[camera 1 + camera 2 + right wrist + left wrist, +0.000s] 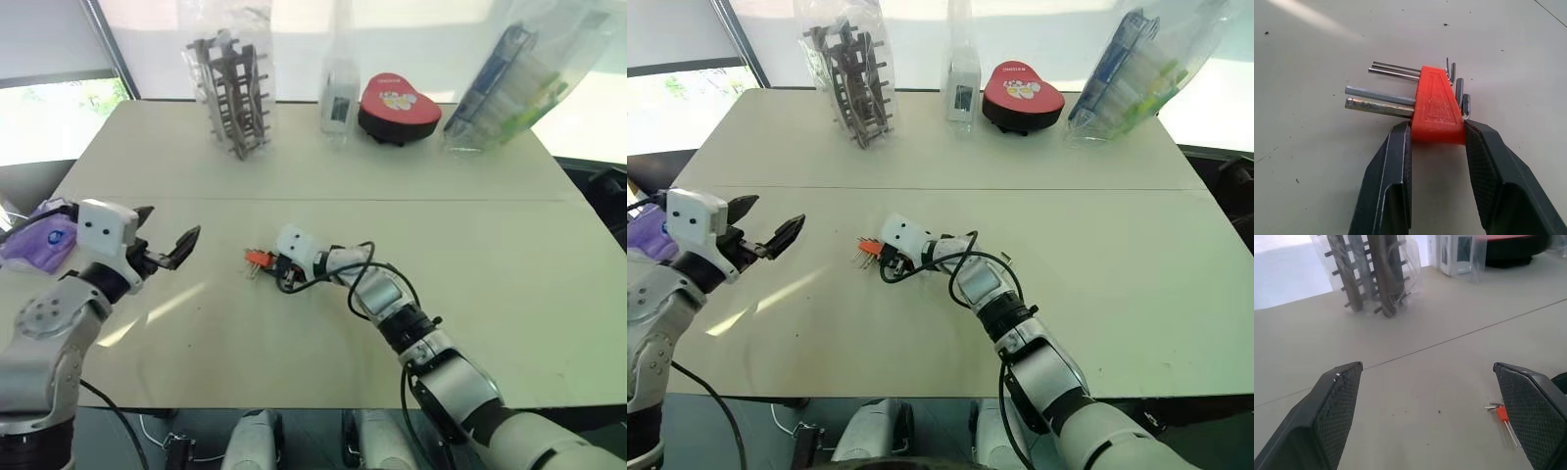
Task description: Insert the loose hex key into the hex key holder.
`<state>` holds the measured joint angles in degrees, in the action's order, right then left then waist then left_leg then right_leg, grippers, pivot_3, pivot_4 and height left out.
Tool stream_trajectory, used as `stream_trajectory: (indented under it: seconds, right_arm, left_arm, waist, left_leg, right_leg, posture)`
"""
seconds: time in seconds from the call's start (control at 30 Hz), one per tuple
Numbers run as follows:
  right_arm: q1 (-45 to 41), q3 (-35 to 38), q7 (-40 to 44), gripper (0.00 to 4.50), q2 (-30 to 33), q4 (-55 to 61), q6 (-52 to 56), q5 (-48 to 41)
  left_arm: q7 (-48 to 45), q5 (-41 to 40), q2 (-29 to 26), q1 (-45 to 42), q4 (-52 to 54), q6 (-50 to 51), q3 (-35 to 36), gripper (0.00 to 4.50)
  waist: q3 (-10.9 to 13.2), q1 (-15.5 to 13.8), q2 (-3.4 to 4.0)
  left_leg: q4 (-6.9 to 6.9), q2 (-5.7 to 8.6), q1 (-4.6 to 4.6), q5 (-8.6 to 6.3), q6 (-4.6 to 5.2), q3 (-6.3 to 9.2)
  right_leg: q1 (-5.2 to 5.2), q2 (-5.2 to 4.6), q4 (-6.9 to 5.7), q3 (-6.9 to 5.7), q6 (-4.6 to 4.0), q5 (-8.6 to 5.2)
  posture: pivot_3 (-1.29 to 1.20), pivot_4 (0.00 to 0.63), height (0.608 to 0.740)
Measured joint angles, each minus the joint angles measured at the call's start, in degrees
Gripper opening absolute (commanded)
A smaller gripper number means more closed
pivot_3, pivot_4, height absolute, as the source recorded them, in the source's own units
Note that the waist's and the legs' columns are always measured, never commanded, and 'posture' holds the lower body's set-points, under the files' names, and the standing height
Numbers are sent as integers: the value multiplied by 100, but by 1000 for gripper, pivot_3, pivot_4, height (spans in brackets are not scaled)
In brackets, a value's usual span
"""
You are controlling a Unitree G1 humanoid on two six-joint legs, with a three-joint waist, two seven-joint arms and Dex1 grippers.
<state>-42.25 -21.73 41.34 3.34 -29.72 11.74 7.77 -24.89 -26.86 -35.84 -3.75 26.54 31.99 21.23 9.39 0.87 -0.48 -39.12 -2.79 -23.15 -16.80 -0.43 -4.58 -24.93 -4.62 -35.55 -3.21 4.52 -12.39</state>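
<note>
The worktop (323,176) is a pale beige surface with a seam line running across it. Along its far edge, from eleven o'clock to one o'clock, stand a tall grey rack in clear wrap (233,93), a small clear box (339,103), a red heart-shaped box (399,106) and a large clear bag of goods (519,83). A purple item (39,240) lies off the worktop's edge at nine o'clock.

My left end effector (168,235) is held above the worktop at nine o'clock, its fingers spread wide with nothing between them.

My right end effector (1436,142) lies near the centre of the worktop, pointing towards ten o'clock. Its two fingers press against the two sides of the hex key holder (1436,105), an orange-red block resting on the worktop. Grey keys protrude in a row from one side of the block, and short bent ends show on the other side.

I cannot pick out the loose hex key apart from the keys seated in the holder.
</note>
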Motion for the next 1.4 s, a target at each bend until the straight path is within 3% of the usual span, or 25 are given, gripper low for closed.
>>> stream_trajectory:
  seconds: [0.1, 0.23, 0.47, 0.63, 0.93, 1.27, 1.37, 1.4]
  right_arm:
    - [135, -1, -213, 979, 131, 114, -364, 76]
    - [194, 22, -567, 979, 846, 600, -1339, 421]
    - [-89, 11, -1080, 979, 2310, 1255, -3942, 1361]
    - [-227, 81, -1239, 979, 2799, 1654, -4993, 1570]
    - [-280, 446, -1344, 979, 3115, 2136, -5545, 1575]
    - [-209, 526, -1292, 979, 3196, 2499, -5527, 1572]
    - [-127, 538, -1276, 979, 3201, 2563, -5469, 1569]
    - [-92, 538, -1268, 979, 3201, 2568, -5460, 1569]
  left_arm:
    - [-34, 2, 9, -151, -89, -1, -30, 4500]
    - [-139, -221, 83, -452, -192, 134, -60, 4500]
    - [-828, -1469, 182, -1454, -482, 992, -476, 4500]
    - [-1448, -2372, 157, -2344, -953, 1721, -726, 4500]
    - [-2256, -2727, 129, -3202, -1761, 2107, -1135, 4500]
    - [-2603, -2505, 241, -3329, -2034, 1926, -1369, 4500]
    - [-2617, -2477, 288, -3418, -2082, 1872, -1370, 3626]
    - [-2618, -2472, 298, -3430, -2081, 1859, -1369, 3134]
  waist:
    - [1, -15, 0]
    - [5, -12, 0]
    - [9, 27, -5]
    - [18, 19, -14]
    - [23, 2, -18]
    - [26, -6, -21]
    - [26, -8, -21]
    - [26, -10, -21]
  left_leg:
    - [-1, 2, -6, 0, 0, -1]
    - [-3, 6, -27, 1, -1, -1]
    - [0, 3, -24, 2, -4, -13]
    - [-1, 2, -23, 10, -15, -12]
    - [-2, 2, -23, 16, -26, -13]
    - [-2, 2, -23, 24, -38, -13]
    - [-2, 2, -23, 23, -36, -13]
    - [-3, 3, -23, 23, -37, -13]
  right_leg:
    - [-2, 0, 3, -1, 0, 0]
    - [-23, -3, 8, 1, 14, 8]
    - [-26, 6, 4, 1, 17, 9]
    - [-26, 7, 0, 1, 17, 9]
    - [-23, 7, 3, 1, 17, 8]
    - [-23, 7, 4, 2, 17, 8]
    - [-23, 7, 4, 2, 17, 8]
    - [-22, 6, 4, 2, 17, 8]
  posture:
    - [0, 150, 740]
    - [0, 150, 740]
    - [0, 150, 740]
    - [0, 150, 740]
    - [0, 150, 740]
    - [0, 150, 740]
    - [0, 150, 740]
    - [0, 150, 740]
